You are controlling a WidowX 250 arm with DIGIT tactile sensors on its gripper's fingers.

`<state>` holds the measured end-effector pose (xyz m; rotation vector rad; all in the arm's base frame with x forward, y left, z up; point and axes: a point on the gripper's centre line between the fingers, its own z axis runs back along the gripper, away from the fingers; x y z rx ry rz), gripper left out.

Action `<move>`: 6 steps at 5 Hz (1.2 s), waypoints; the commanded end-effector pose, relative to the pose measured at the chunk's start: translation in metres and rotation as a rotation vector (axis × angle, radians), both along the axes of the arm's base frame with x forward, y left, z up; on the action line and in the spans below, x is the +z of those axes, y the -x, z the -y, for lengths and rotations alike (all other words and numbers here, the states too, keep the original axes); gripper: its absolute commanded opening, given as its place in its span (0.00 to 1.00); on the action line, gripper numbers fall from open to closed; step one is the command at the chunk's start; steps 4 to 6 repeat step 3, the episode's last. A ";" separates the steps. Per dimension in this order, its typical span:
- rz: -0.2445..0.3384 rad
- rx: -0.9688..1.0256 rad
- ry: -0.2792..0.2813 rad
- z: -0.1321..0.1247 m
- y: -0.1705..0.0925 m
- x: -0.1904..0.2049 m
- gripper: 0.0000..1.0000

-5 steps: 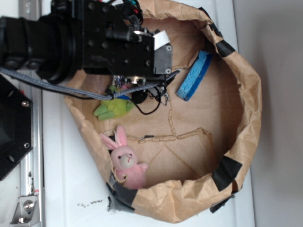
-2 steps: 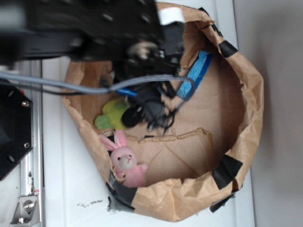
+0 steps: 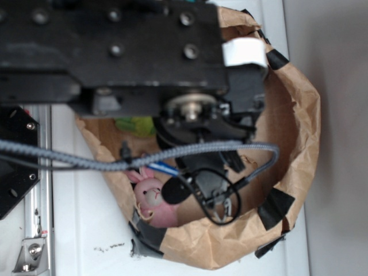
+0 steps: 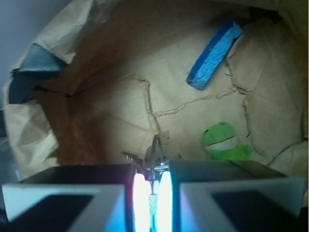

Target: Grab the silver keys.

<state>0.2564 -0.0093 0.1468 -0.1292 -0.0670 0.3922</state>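
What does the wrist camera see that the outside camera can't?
Only the wrist view shows the blue sponge, the green frog's face and the silver keys pinched between the gripper fingers, lifted above the bag floor. Only the exterior view shows the pink bunny, the big black arm, its grey cable and the white table. Both show the brown paper bag and a bit of the green toy.

You see a brown paper bag [image 4: 96, 96] patched with black tape [image 3: 275, 208], a blue sponge [image 4: 215, 55] at two o'clock, and a green frog toy [image 4: 223, 141] at four. A pink rabbit [image 3: 152, 198] shows outside, and silver keys [image 4: 153, 154] glint at six.
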 end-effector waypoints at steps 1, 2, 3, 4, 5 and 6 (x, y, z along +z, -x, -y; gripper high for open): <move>0.082 -0.031 -0.061 -0.011 -0.010 0.009 0.00; 0.100 -0.017 -0.077 -0.019 -0.014 0.005 0.00; 0.105 -0.012 -0.060 -0.022 -0.014 0.004 0.00; 0.105 -0.012 -0.060 -0.022 -0.014 0.004 0.00; 0.105 -0.012 -0.060 -0.022 -0.014 0.004 0.00; 0.105 -0.012 -0.060 -0.022 -0.014 0.004 0.00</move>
